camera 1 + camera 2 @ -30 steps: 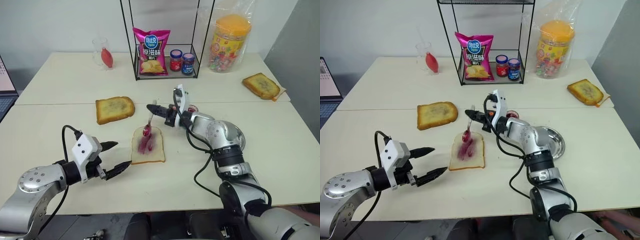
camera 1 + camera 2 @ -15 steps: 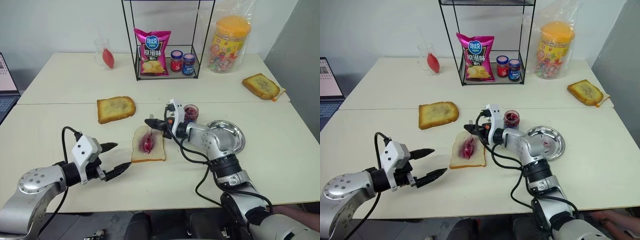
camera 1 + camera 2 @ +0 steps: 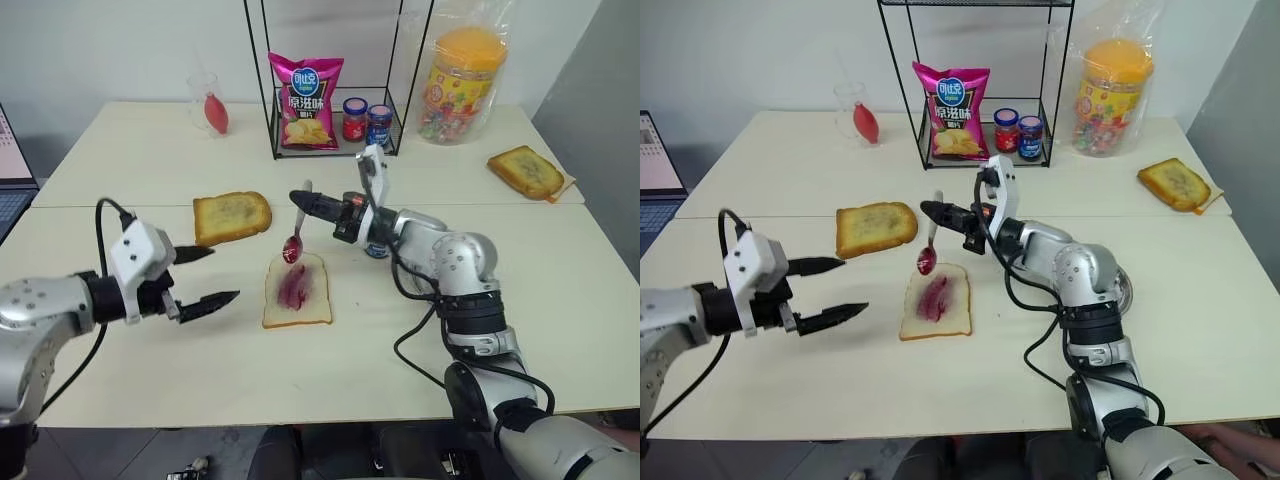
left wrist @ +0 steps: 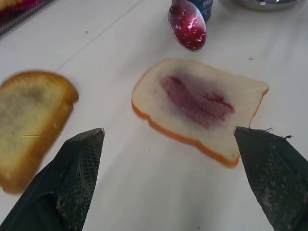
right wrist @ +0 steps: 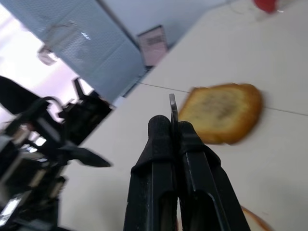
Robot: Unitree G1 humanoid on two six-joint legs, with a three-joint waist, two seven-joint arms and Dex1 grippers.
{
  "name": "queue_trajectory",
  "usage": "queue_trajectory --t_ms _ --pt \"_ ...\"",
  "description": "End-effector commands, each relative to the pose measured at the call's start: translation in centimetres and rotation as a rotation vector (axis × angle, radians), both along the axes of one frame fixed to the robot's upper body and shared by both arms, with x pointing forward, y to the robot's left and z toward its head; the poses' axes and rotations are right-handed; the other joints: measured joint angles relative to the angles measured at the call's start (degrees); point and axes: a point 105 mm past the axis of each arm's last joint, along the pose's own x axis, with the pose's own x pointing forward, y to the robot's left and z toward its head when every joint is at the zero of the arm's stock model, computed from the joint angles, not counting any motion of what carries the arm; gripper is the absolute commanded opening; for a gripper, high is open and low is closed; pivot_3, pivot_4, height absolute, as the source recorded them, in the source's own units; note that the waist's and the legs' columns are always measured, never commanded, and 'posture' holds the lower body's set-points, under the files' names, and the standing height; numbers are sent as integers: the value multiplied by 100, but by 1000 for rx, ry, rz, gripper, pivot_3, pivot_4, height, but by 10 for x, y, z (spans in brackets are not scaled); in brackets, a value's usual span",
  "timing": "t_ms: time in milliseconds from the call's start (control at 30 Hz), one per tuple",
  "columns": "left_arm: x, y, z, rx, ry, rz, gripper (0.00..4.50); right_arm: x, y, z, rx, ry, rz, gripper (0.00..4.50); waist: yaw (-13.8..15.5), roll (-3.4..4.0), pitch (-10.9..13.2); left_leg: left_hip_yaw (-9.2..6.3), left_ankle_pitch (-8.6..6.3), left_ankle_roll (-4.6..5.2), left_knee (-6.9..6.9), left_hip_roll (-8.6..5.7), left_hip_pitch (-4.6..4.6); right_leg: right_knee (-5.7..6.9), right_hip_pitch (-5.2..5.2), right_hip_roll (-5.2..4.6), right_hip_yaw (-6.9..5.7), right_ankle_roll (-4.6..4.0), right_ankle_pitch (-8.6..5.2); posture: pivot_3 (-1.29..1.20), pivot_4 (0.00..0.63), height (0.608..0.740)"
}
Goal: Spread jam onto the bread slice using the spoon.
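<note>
The bread slice (image 3: 310, 300) lies flat mid-table with a streak of red-purple jam (image 3: 292, 285) down its middle. Just above its far edge hangs the spoon (image 3: 292, 247), bowl down and coated with jam, clear of the bread. My right gripper (image 3: 301, 201) is shut on the top of the spoon's handle (image 5: 172, 103). My left gripper (image 3: 222, 273) hovers open to the left of the slice, holding nothing; its fingers (image 4: 79, 168) frame the bread slice (image 4: 240, 103) and the spoon's bowl (image 4: 187, 24). The blue-labelled jam jar (image 4: 206, 6) stands to the right of the spoon.
A toasted slice (image 3: 231, 216) lies behind my left gripper, another (image 3: 524, 171) at the far right. A wire rack (image 3: 273, 100) at the back holds a chips bag (image 3: 303, 100) and two lidded jars (image 3: 363, 120). A candy jar (image 3: 458, 85) and a glass (image 3: 207, 105) flank it.
My right gripper has lifted the spoon off the bread, so the bowl now hangs above the slice's far edge. My left gripper has risen and drawn left, still open.
</note>
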Motion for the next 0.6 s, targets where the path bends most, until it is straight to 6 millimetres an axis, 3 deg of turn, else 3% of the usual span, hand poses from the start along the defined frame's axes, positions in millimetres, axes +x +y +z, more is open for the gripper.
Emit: queue_trajectory --t_ms 33,233,333,367,467,600 --pt "8 -25 25 10 -23 -142 4500 -9 -32 45 65 -90 -50 50 7 0 0 1 0 0 0 0 2 -2 2 0 2 0 0 0 150 740" --pt "17 -66 31 27 -32 -316 4500 0 -80 65 54 -135 -281 50 10 1 1 8 0 1 1 -5 5 0 5 -1 10 1 0 0 150 740" --pt "24 -99 32 6 -64 -422 4500 -1 -126 68 31 -157 -490 50 -12 2 2 9 0 1 -1 -2 2 3 0 3 13 1 0 0 150 740" --pt "27 -109 31 3 -70 -454 4500 -5 -143 65 7 -162 -563 50 24 1 2 7 0 1 -2 -2 -1 3 -2 4 11 1 0 0 150 740" --pt "29 -124 25 -5 -57 -507 4500 -14 -168 52 -45 -146 -675 50 117 1 1 7 0 1 1 -4 -7 -3 -1 3 11 5 -3 0 150 740" --pt "30 -144 3 11 -43 -556 4500 -32 -212 9 -110 -46 -854 50 104 2 1 18 0 2 1 -4 -2 -2 -1 2 26 9 -6 0 150 740"
